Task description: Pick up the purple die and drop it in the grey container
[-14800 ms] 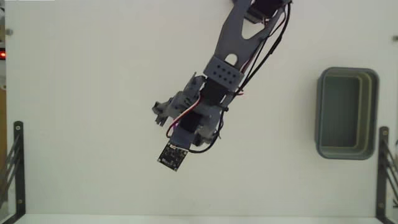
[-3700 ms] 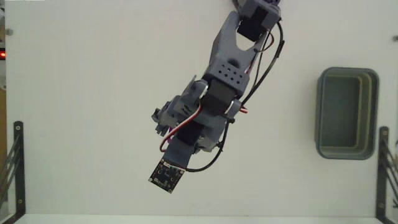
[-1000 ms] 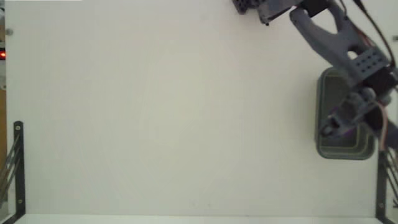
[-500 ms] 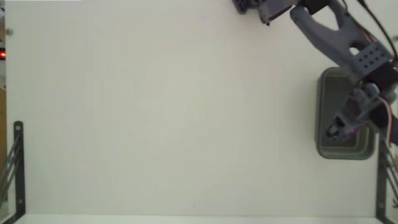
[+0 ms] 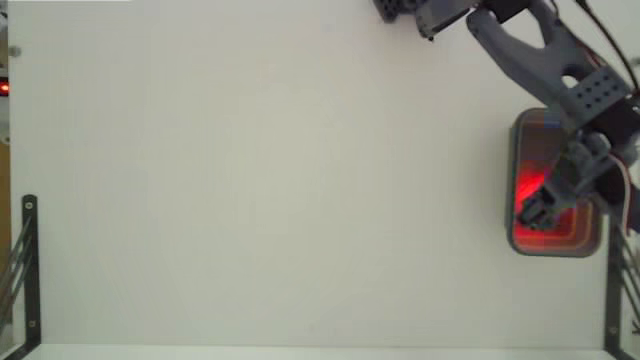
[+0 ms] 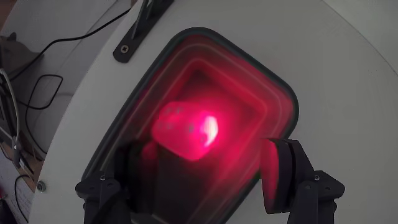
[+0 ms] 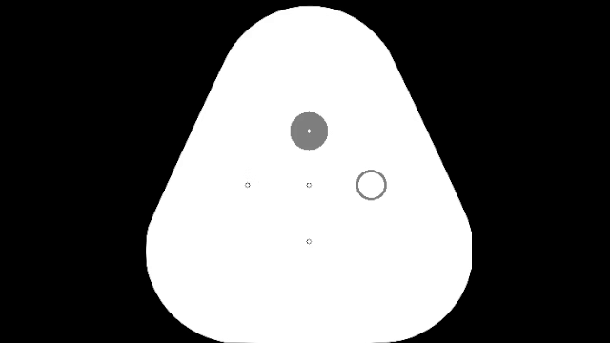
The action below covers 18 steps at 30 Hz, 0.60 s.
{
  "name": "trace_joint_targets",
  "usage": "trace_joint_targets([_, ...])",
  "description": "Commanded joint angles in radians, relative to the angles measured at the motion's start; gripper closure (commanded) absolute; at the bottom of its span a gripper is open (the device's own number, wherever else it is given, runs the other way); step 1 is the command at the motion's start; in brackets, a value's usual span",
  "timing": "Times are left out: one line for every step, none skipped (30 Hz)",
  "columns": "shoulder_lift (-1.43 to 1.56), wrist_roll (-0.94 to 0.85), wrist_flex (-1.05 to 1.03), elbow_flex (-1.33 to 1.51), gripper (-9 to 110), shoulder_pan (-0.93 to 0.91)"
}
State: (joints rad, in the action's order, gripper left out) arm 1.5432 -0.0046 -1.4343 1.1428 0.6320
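Note:
In the wrist view the purple die (image 6: pixel 185 130) glows pink-red with pale pips on its faces, inside the grey container (image 6: pixel 275 94), whose walls are lit red. My gripper (image 6: pixel 206 163) hangs just above the container, open. Its two dark fingers (image 6: pixel 286 171) stand wide apart on either side of the die and do not touch it. In the fixed view the gripper (image 5: pixel 536 210) is over the lower part of the container (image 5: pixel 516 150) at the far right. The die cannot be made out there in the red glow.
Black metal brackets stand at the table's left edge (image 5: pixel 28 270) and right edge (image 5: pixel 613 290) in the fixed view. The wrist view shows a black bracket (image 6: pixel 147 18) beyond the container and cables (image 6: pixel 37 81) off the table's edge.
The jaws have opened over the container and the die has left them. A red glow now fills the container, which was grey half a second ago.

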Motion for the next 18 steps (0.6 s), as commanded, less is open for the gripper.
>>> trace_joint_targets([0.082, 0.005, 0.008, 0.007, -9, 0.021])
trace_joint_targets([0.082, 0.005, 0.008, 0.007, -9, 0.021])
trace_joint_targets([0.082, 0.005, 0.008, 0.007, -9, 0.021])
trace_joint_targets([0.082, 0.005, 0.008, 0.007, -9, 0.021])
trace_joint_targets([0.082, 0.005, 0.008, 0.007, -9, 0.021])
trace_joint_targets([0.082, 0.005, 0.008, 0.007, -9, 0.021])
trace_joint_targets([0.082, 0.005, 0.008, 0.007, -9, 0.021])
trace_joint_targets([0.082, 0.005, 0.008, 0.007, -9, 0.021])
trace_joint_targets([0.082, 0.005, 0.008, 0.007, -9, 0.021])
trace_joint_targets([0.082, 0.005, 0.008, 0.007, -9, 0.021])
trace_joint_targets([0.082, 0.005, 0.008, 0.007, -9, 0.021])
trace_joint_targets([0.082, 0.005, 0.008, 0.007, -9, 0.021])
trace_joint_targets([0.082, 0.005, 0.008, 0.007, -9, 0.021])
trace_joint_targets([0.082, 0.005, 0.008, 0.008, -9, 0.02])
trace_joint_targets([0.083, 0.005, 0.008, 0.009, -9, 0.019])
trace_joint_targets([0.085, 0.005, 0.008, 0.011, -9, 0.018])
trace_joint_targets([0.088, 0.005, 0.008, 0.014, -9, 0.016])
trace_joint_targets([0.09, 0.005, 0.008, 0.016, -9, 0.014])
